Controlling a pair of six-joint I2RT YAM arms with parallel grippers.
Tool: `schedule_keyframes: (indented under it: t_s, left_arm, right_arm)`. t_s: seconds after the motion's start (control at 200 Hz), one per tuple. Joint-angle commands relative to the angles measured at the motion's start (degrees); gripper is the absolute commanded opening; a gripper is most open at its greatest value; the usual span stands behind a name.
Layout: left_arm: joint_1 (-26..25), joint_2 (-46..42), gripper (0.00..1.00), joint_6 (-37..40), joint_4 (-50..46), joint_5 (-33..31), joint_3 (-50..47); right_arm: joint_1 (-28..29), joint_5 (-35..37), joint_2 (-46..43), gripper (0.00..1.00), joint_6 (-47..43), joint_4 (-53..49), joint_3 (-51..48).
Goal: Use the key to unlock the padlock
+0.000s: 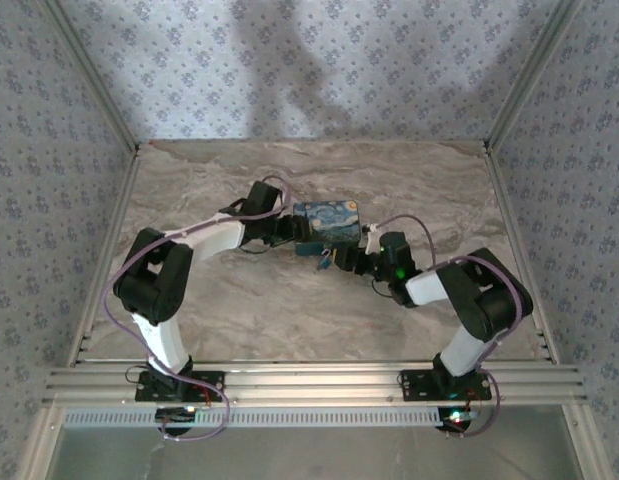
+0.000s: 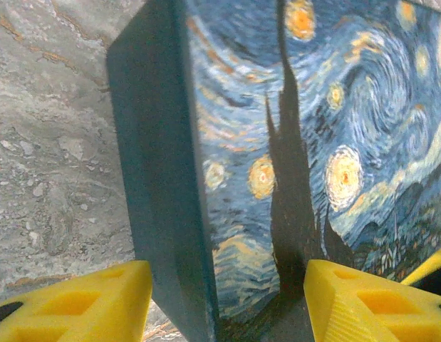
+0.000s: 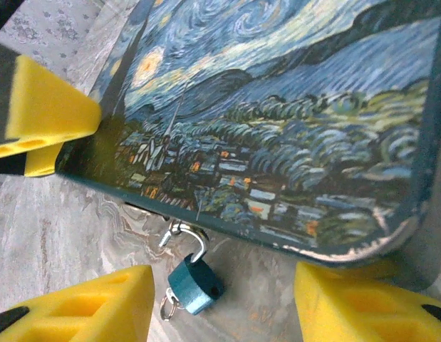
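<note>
The tiny teal padlock (image 3: 194, 285) hangs at the near edge of the swirl-painted box (image 3: 277, 107). Its silver shackle (image 3: 192, 241) is hooked there, with one end lifted out of the lock's body. A small metal ring (image 3: 167, 308) hangs at the lock's lower end, and I cannot make out the key itself. My right gripper (image 3: 224, 306) is open, its yellow fingers on either side of the padlock and clear of it. My left gripper (image 2: 227, 303) is closed on the box's (image 2: 277, 142) left end. One finger (image 2: 78, 303) lies by the dark side wall, the other over the lid.
The box (image 1: 327, 222) lies flat mid-table on the marbled top (image 1: 289, 310), with my left gripper (image 1: 287, 230) and right gripper (image 1: 339, 260) meeting at it. Patterned walls close the back and sides. A metal rail (image 1: 309, 385) runs along the near edge.
</note>
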Motion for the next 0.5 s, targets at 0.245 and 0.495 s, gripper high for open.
schedule_keyframes:
  t_s: [0.245,0.495]
  left_arm:
    - [-2.2,-1.4,0.58,-1.8,-3.1,-3.8,-5.5]
    - [-2.2,-1.6,0.58,-2.1,-2.9,-3.9,-5.7]
  right_arm:
    - [-1.2,-5.5,0.3,0.62,0.0,3.6,-1.4]
    - [-0.7,-8.5,5.8,0.63,2.8,7.9,1.3]
